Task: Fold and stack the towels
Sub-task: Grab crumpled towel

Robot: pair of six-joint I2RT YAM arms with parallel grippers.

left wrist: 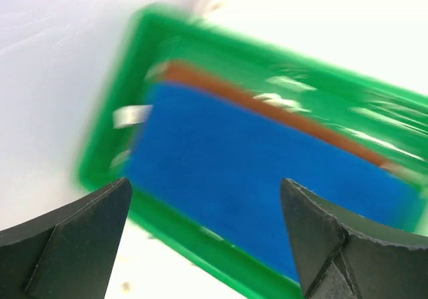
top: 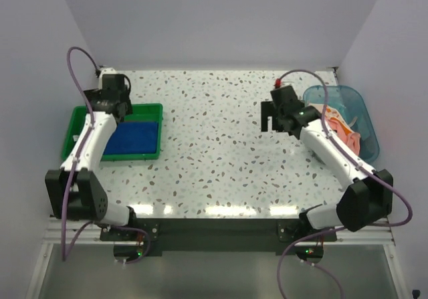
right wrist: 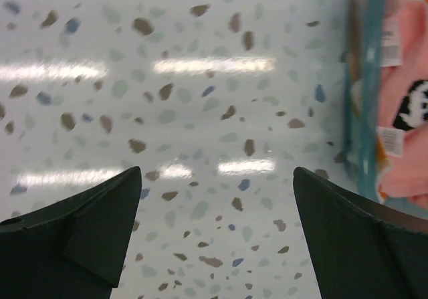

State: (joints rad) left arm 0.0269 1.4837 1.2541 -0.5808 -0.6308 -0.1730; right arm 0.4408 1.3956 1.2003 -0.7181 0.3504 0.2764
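I've got the left gripper (left wrist: pixel 204 185) hanging over the green tray (left wrist: pixel 107 138), fingers wide apart and nothing between them. The royal blue towel (left wrist: pixel 254 172) lies flat in the tray straight below it. The left wrist view is blurred. A rust-brown towel (left wrist: pixel 267 108) shows as a thin strip along the blue one's far edge, underneath it as far as I can tell. A small white tag (left wrist: pixel 132 115) sticks out at the blue towel's corner, ahead of the left finger. From the top view the left gripper (top: pixel 115 105) sits over the tray's (top: pixel 144 107) far end, with the blue towel (top: pixel 134 138) just on the near side of it. The right gripper (right wrist: pixel 217 172) is also spread open and empty, with only the bare speckled counter (right wrist: pixel 200 112) under it. Off to its right is the clear blue tub (right wrist: pixel 364 78), holding a pink towel (right wrist: pixel 401 78) with a black-and-white print and white labels. An orange edge shows above the pink, too little to read. In the top view the right gripper (top: pixel 271 110) hovers just left of the tub (top: pixel 354 98), apart from it, and the pink towel (top: pixel 348 135) is bunched inside.
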